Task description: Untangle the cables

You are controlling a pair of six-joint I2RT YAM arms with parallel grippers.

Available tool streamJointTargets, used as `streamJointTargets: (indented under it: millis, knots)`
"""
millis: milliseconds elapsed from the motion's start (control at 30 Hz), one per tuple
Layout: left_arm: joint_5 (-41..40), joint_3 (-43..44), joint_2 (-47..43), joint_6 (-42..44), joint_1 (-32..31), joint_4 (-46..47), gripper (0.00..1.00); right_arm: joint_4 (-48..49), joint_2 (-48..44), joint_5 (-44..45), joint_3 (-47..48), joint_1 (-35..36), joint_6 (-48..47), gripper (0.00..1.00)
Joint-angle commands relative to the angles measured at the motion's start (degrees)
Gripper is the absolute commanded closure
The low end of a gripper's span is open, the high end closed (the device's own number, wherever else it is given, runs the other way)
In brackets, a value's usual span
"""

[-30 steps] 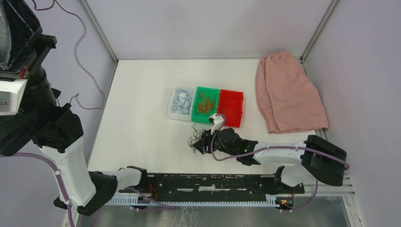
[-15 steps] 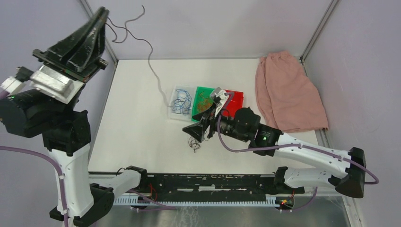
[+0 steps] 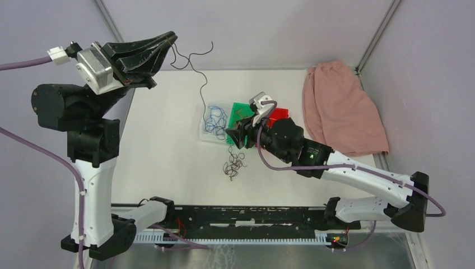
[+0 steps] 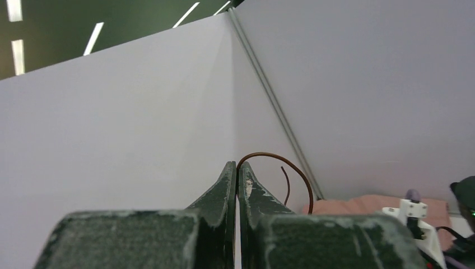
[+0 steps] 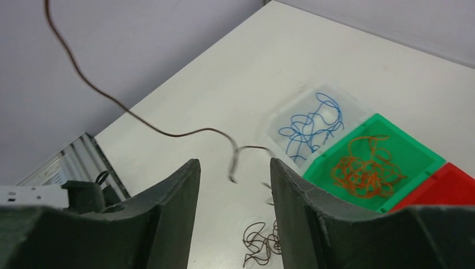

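Note:
My left gripper [image 3: 172, 36] is raised high at the back left and is shut on one dark brown cable [image 3: 203, 85], which dangles down over the table. In the left wrist view that cable [image 4: 269, 154] arcs out of the shut tip [image 4: 236, 167]. My right gripper [image 5: 232, 163] hovers open near the bins, and the dangling cable's loose end [image 5: 168, 134] hangs between its fingers without being gripped. A small tangle of dark cables [image 3: 234, 166] lies on the table below. Blue cables [image 3: 214, 119] fill the clear bin and orange cables [image 5: 364, 163] the green one.
A red bin [image 3: 278, 115] sits beside the green bin [image 3: 242, 107], partly hidden by my right arm. A pink cloth [image 3: 341, 109] lies at the back right. Purple walls and metal frame posts [image 3: 115, 31] close in the table.
The left arm has swung right and forward, carrying the dark cable clear of the tangle. The right gripper has lifted off the tangle toward the bins, leaving the tangle on the table.

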Motion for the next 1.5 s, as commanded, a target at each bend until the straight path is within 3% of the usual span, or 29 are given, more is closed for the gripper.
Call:
streamJointTargets:
  millis: [0, 67, 167, 233, 400, 500, 633, 700, 767, 800, 867, 900, 1133, 1200, 1300, 1333, 1467]
  knots:
    - [4.2, 0.3, 0.0, -8.4, 0.1, 0.4, 0.96, 2.3, 0.1, 7.0, 1.4, -2.4, 0.0, 0.45]
    - [5.1, 0.1, 0.0, -9.5, 0.0, 0.0, 0.96, 3.8, 0.2, 5.4, 0.6, -3.3, 1.2, 0.45]
    - [5.4, -0.5, -0.4, -8.7, 0.1, -0.7, 0.96, 7.7, 0.2, -4.3, -1.0, -3.6, 1.8, 0.31]
    - [5.6, -0.6, -0.6, -8.1, 0.1, -1.4, 0.96, 10.1, 0.7, -11.7, -1.9, -3.7, 2.2, 0.26]
    - [5.9, -0.9, -0.9, -8.1, 0.1, -1.3, 0.96, 16.4, 2.2, -28.2, -2.0, -3.6, 4.5, 0.23]
    - [5.6, -1.1, -1.2, -7.4, 0.0, -1.1, 0.96, 25.2, 3.0, -37.8, -3.2, -3.7, 8.5, 0.20]
    - [4.9, -0.9, -1.2, -7.5, 0.0, -0.3, 0.96, 25.1, 4.6, -38.2, -1.5, -3.6, 9.1, 0.21]
    - [5.0, -0.6, -1.0, -8.0, -0.1, -0.3, 0.96, 23.4, 5.0, -36.4, -0.8, -3.6, 7.9, 0.26]
    - [5.1, -0.5, -1.0, -8.2, 0.0, -0.3, 0.96, 20.3, 5.3, -32.7, 0.7, -3.6, 6.8, 0.44]
    - [5.1, -0.5, -1.1, -8.1, 0.1, -0.3, 0.96, 17.8, 5.2, -30.3, 1.5, -3.6, 6.0, 0.57]
    - [5.1, -0.6, -1.2, -7.9, 0.0, -0.4, 0.96, 16.1, 4.0, -26.4, 1.4, -3.7, 5.0, 0.94]
    - [5.0, -0.8, -1.3, -7.9, 0.0, -0.5, 0.96, 16.2, 3.2, -24.2, 0.7, -3.7, 5.0, 0.99]
    - [4.1, -10.1, -5.4, -8.8, 0.1, -0.9, 0.95, 8.7, -2.4, -14.7, 1.1, -7.0, 3.0, 1.00]
    - [4.7, -15.7, -7.5, -10.9, 0.0, -2.1, 0.85, 6.4, -3.2, -13.0, 2.0, -9.7, 3.6, 1.00]
    - [11.8, -22.9, -9.4, -10.5, -0.1, -9.1, 0.49, 2.5, -3.6, -9.8, 3.5, -13.6, 4.3, 0.99]
    - [14.0, -24.4, -9.2, -8.7, 0.0, -13.6, 0.41, 1.1, -3.5, -8.9, 4.2, -14.8, 4.4, 0.99]
    - [17.0, -29.1, -10.0, 5.5, -0.1, -30.7, 0.26, -2.6, -3.2, -5.8, 5.5, -19.2, 4.1, 0.99]
